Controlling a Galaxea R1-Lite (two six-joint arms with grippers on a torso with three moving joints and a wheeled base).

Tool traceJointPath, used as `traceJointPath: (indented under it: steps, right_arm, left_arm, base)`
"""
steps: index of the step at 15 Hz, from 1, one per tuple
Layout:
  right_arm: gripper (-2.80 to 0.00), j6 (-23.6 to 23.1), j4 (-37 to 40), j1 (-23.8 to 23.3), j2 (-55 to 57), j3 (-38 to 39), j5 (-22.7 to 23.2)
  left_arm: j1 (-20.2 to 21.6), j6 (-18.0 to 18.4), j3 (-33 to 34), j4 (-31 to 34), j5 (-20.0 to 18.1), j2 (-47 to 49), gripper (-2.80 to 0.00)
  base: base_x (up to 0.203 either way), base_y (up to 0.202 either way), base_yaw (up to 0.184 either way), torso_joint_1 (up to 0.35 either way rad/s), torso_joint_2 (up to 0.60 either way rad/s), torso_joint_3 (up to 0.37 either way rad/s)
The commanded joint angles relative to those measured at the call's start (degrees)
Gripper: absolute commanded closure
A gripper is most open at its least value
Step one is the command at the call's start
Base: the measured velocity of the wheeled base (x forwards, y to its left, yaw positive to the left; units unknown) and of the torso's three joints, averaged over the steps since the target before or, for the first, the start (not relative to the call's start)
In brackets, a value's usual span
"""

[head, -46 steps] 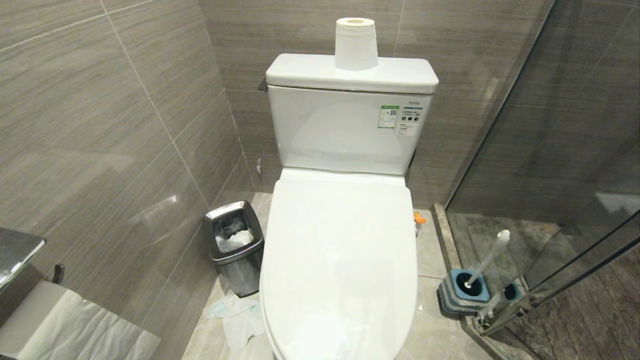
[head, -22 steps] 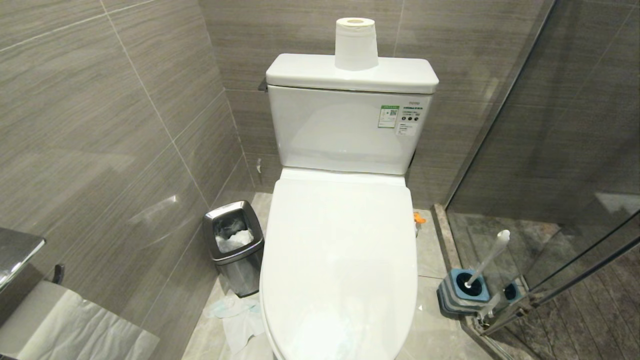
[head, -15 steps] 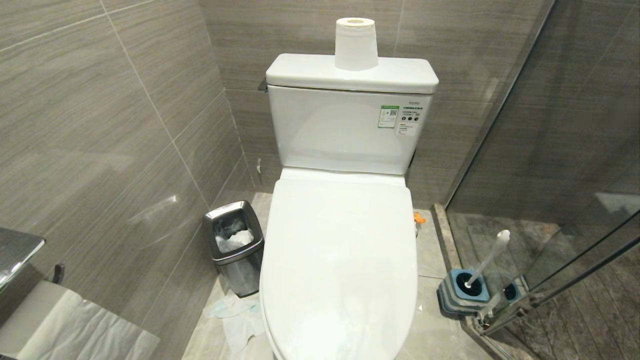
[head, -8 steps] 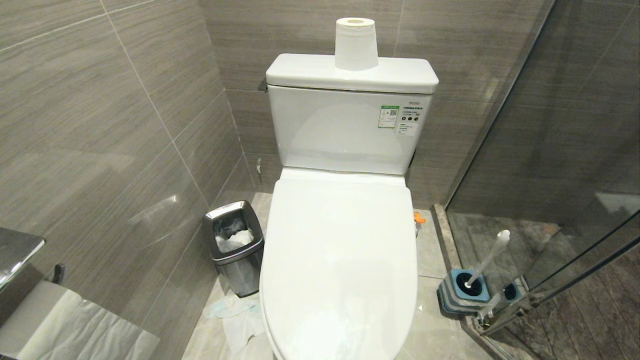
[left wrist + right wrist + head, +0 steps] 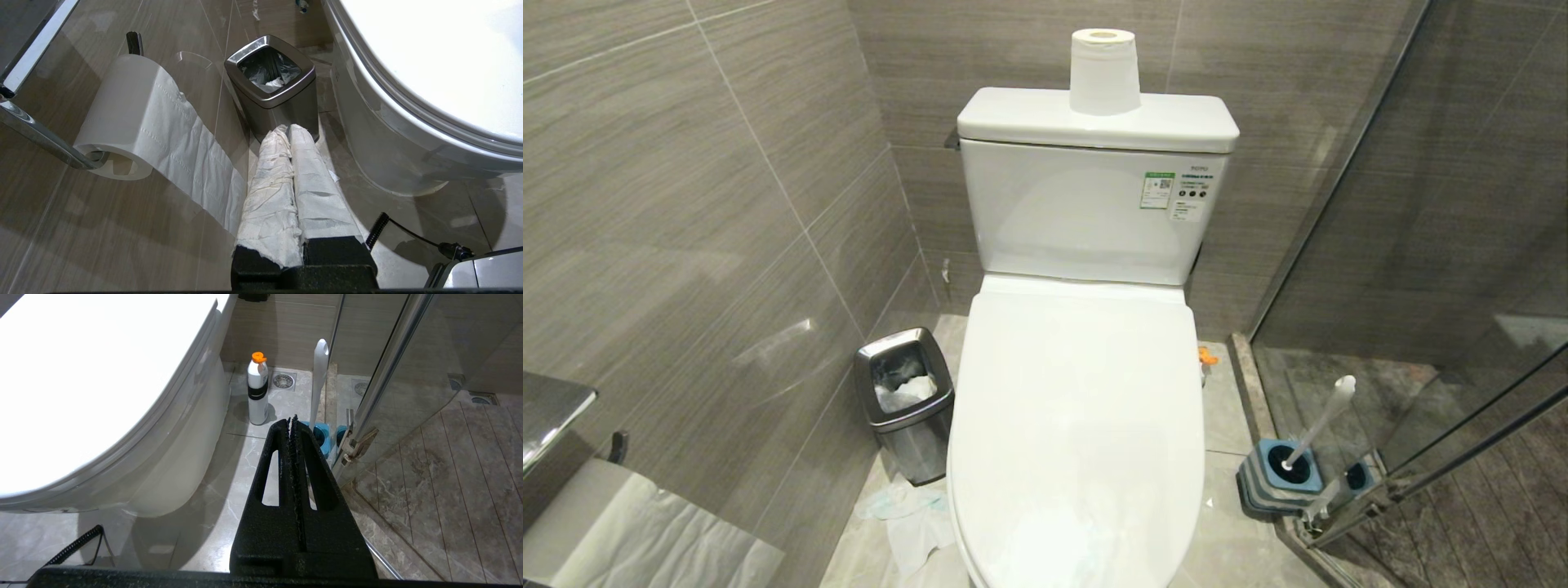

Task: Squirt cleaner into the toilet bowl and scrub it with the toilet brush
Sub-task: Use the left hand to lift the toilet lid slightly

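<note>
Grey tiled walls [image 5: 686, 204], marble floor [image 5: 1225, 408]

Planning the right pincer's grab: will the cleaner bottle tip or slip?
Bottle is tall on a narrow base, standing free on tile: likely tips if nudged high. Smooth white plastic looks slippery; the black band offers a better hold. Fill level can't be seen.

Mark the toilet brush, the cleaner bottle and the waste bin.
toilet brush [image 5: 1323, 425]: head view, on its white handle.
cleaner bottle [image 5: 258, 394]: right wrist view, on its white body.
waste bin [image 5: 915, 445]: head view, on its steel side.
</note>
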Motion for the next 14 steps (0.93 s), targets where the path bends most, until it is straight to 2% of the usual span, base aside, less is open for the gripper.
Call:
traceJointPath:
  steps: [1,3,6,7,14]
  right_arm:
    - [0.0,0.02,0.04,0.02,0.02,0.09,-0.02]
    - [0.0,0.02,0.04,0.02,0.02,0.09,-0.02]
    - [0.0,0.02,0.04,0.02,0.02,0.09,-0.02]
    - [0.0,0.02,0.04,0.02,0.02,0.09,-0.02]
    - [0.0,0.02,0.02,0.02,0.02,0.09,-0.02]
  left_arm:
    - [0.0,0.04,0.0,0.0,-0.03,0.09,0.0]
    - [0.0,-0.72,0.0,0.12,0.13,0.09,0.0]
    - [0.0,-7.03,0.01,0.17,0.92,0.09,0.0]
    - [0.0,-7.65,0.0,0.18,1.32,0.09,0.0]
    - [0.0,-7.3,0.0,0.16,1.29,0.09,0.0]
  base:
    - [0.0,0.0,0.0,0.0,0.0,0.0]
    - [0.0,0.0,0.0,0.0,0.0,0.0]
    - [0.0,0.0,0.0,0.0,0.0,0.0]
    - [0.0,0.0,0.0,0.0,0.0,0.0]
    - [0.0,0.0,0.0,0.0,0.0,0.0]
